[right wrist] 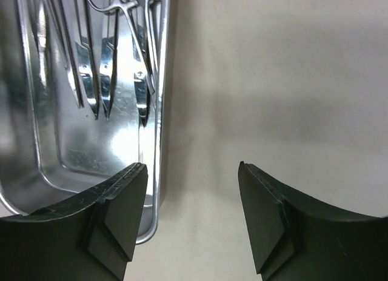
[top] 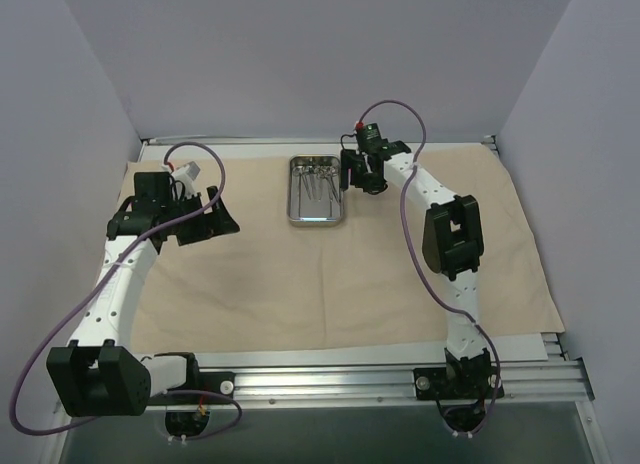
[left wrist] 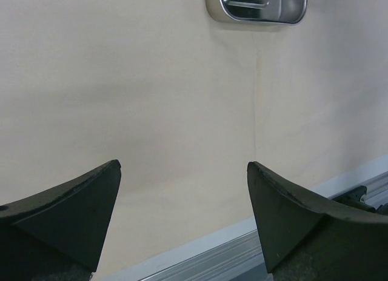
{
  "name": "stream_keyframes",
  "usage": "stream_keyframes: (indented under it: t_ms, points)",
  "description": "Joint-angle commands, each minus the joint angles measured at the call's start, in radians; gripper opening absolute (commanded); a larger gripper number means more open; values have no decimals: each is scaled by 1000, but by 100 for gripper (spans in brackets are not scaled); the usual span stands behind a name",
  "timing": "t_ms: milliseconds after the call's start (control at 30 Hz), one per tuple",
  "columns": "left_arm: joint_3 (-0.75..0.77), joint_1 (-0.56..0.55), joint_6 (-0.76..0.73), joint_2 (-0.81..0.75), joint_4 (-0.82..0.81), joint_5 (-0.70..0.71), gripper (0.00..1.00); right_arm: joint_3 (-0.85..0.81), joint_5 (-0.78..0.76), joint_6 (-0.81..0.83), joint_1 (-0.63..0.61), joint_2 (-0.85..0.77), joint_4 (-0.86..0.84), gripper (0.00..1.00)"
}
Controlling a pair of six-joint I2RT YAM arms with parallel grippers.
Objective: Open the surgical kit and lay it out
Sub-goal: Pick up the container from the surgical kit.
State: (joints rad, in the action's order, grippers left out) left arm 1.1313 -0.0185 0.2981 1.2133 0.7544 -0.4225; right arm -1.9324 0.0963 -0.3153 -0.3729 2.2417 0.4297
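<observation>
The beige cloth wrap (top: 330,274) lies unfolded flat over the table. On it, at the back middle, stands the shiny steel tray (top: 293,199) with scissors, forceps and tweezers (top: 318,179) lying inside. My right gripper (top: 357,176) hovers at the tray's right edge. In the right wrist view it (right wrist: 193,166) is open with the tray's right rim and cloth (right wrist: 273,81) between the fingers, and its left finger overlaps the tray's rim (right wrist: 159,142) beside the instruments (right wrist: 103,63). My left gripper (top: 215,214) hangs wide open and empty (left wrist: 183,165) over bare cloth (left wrist: 151,99), far left of the tray (left wrist: 213,8).
An aluminium rail (top: 400,379) runs along the near table edge and shows in the left wrist view (left wrist: 242,257). Lilac walls close in the left, back and right sides. Purple cables (top: 408,234) loop off both arms.
</observation>
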Motion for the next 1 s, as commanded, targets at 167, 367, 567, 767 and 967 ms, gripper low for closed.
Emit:
stream_keyframes:
  t_ms: [167,367,567,767,967]
  points:
    - [65,-6,-21,22,45,56,87,-149,78,-2,-14,105,11,59]
    - [62,-5,-28,19,51,42,72,-218,114,7,-12,183,32,47]
    - [59,-5,-34,15,54,36,65,-272,120,21,-12,223,46,31]
    - [41,-5,-31,14,56,22,61,-376,149,35,2,288,109,0]
    - [38,-6,-30,5,60,22,60,-265,125,25,14,136,17,0]
